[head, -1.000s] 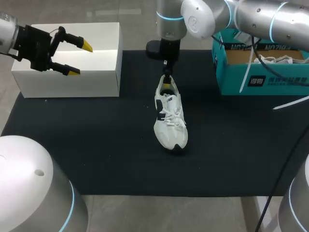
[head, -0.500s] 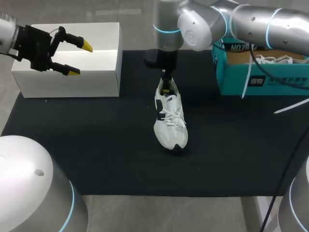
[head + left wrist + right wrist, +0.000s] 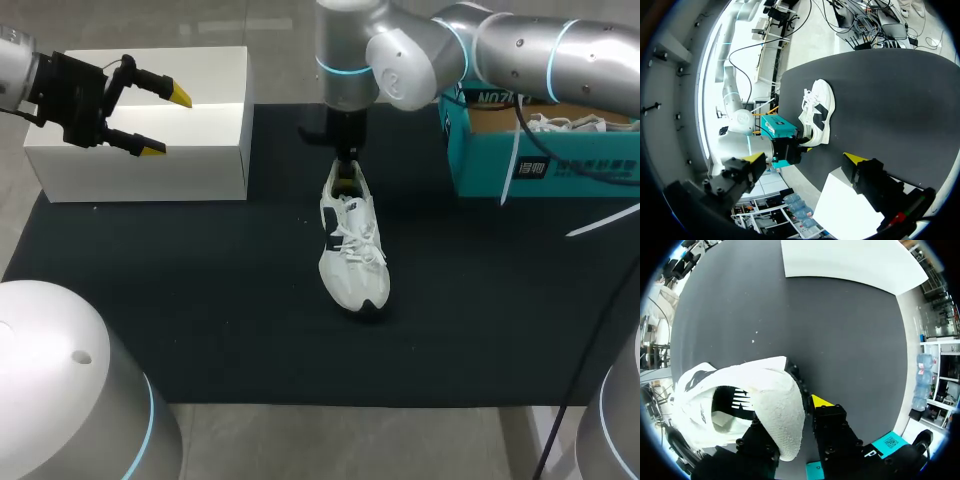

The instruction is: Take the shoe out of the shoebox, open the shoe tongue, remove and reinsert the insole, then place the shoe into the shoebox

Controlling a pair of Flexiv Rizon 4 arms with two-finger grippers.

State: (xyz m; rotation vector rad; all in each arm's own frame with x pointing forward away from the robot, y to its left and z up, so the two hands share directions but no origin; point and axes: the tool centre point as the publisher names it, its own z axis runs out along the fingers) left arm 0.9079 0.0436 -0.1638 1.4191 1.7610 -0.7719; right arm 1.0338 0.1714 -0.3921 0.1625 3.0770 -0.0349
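A white sneaker with black trim (image 3: 352,250) lies on the black mat (image 3: 200,300), toe toward me. My right gripper (image 3: 346,172) comes straight down onto its heel. In the right wrist view the heel collar (image 3: 777,405) stands between the fingers, one inside the shoe and one yellow-tipped finger (image 3: 821,401) outside, both pressing on it. My left gripper (image 3: 158,122) hangs open and empty over the white box (image 3: 150,160) at the far left. From the left wrist view the sneaker (image 3: 817,112) lies well ahead of the left gripper (image 3: 805,159).
The teal shoebox (image 3: 540,160) stands open at the back right with another white shoe (image 3: 570,125) inside. The white box takes up the back left corner of the mat. A white strip (image 3: 600,212) sticks out from my right arm in front of the shoebox.
My right gripper has come down onto the sneaker's heel and closed on it. The left arm has stayed put.
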